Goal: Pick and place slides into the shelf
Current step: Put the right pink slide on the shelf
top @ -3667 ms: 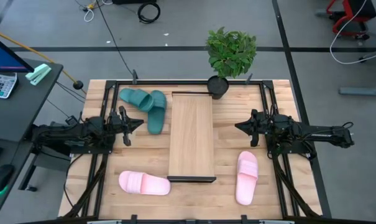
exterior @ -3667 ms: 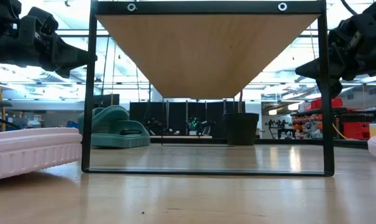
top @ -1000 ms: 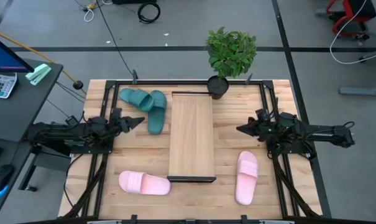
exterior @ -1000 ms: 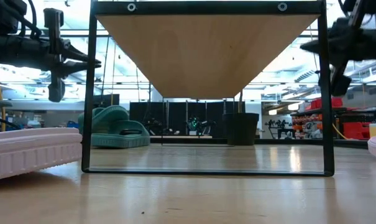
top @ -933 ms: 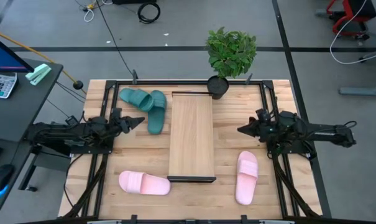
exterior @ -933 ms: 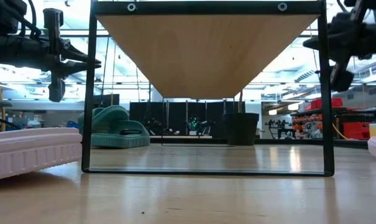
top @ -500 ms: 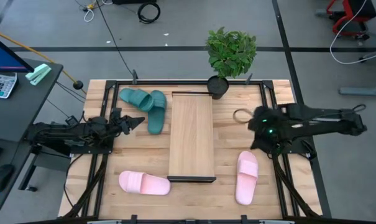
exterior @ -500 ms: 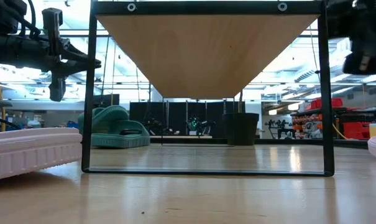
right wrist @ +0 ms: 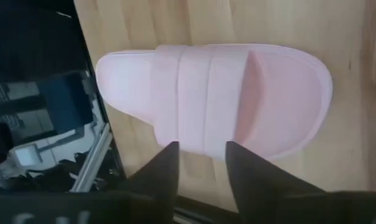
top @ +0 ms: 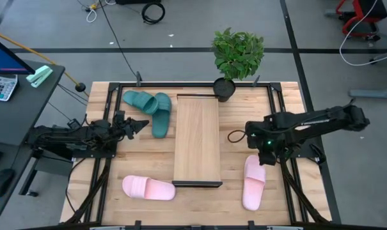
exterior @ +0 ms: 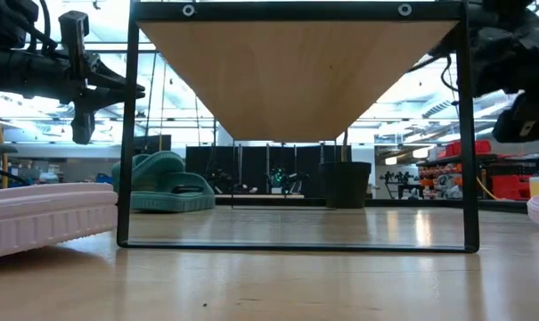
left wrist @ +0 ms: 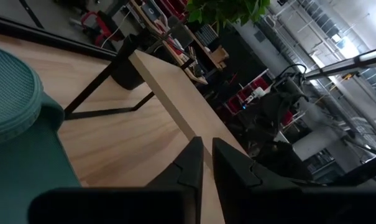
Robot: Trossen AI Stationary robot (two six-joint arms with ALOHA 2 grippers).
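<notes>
The right gripper [right wrist: 199, 163], fingers parted and empty, hangs over a pink slide [right wrist: 215, 98], while the left gripper [left wrist: 206, 163] looks nearly clenched beside the teal slides [top: 148, 107].

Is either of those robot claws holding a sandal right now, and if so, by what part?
No, nothing is held. The right gripper hangs open above a pink slide, not touching it. The left gripper is nearly shut on nothing, beside the teal slides.

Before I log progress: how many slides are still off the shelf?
4. Two teal at the table's far left, one pink near left, one pink near right under the right claw. None hidden.
</notes>
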